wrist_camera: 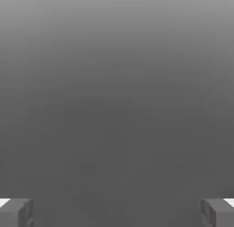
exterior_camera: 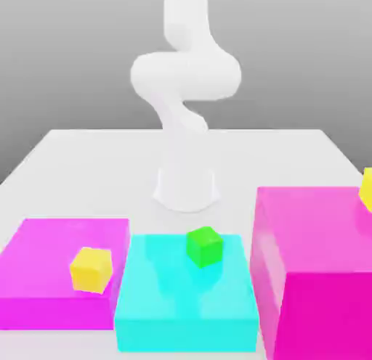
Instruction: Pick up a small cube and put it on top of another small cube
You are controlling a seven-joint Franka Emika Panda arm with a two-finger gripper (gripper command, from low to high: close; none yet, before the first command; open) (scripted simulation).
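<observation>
A small green cube [exterior_camera: 204, 246] sits on the low cyan block [exterior_camera: 187, 308] in the middle foreground. A small yellow cube [exterior_camera: 91, 269] rests on the low magenta block [exterior_camera: 43, 268] at the exterior view's left. Another yellow cube [exterior_camera: 366, 189] stands on the taller magenta block [exterior_camera: 320, 279] at the exterior view's right, cut by the frame edge. In the hand view my gripper [wrist_camera: 117, 212] is open, its two grey fingertips [wrist_camera: 17, 211] wide apart with nothing between them, facing plain grey background. The white arm [exterior_camera: 185, 83] rises behind the blocks.
The three blocks stand side by side along the front of a white table [exterior_camera: 87, 170]. The arm's base [exterior_camera: 186, 188] stands just behind the cyan block. The tall magenta block is the highest obstacle.
</observation>
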